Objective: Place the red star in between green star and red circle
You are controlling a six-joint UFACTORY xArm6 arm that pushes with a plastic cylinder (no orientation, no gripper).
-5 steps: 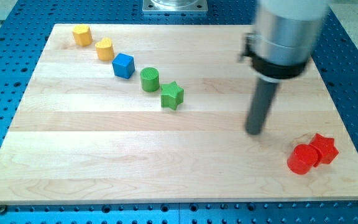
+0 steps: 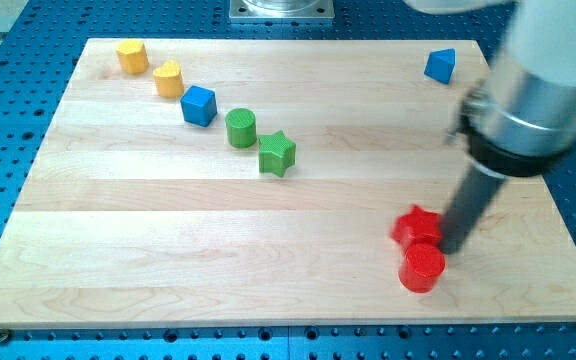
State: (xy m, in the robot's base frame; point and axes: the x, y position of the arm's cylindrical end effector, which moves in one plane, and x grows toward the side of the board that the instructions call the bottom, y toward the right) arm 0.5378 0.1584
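The red star [image 2: 415,226] lies on the wooden board [image 2: 168,260] at the lower right. The red circle [image 2: 422,267] sits just below it, touching or nearly touching it. My tip [image 2: 454,249] is at the right side of the red star, right up against it and just above-right of the red circle. The green star [image 2: 277,154] lies near the board's middle, well to the upper left of the red blocks.
A green circle [image 2: 240,128] touches the green star's upper left. A blue cube [image 2: 198,105] and two yellow blocks [image 2: 169,78] [image 2: 132,56] run in a line toward the top left. A blue triangular block [image 2: 441,66] lies at the top right.
My tip moved to the right side of the red blocks and pushed them left. The red star and red circle have shifted left. The arm's move uncovered the blue block at top right.
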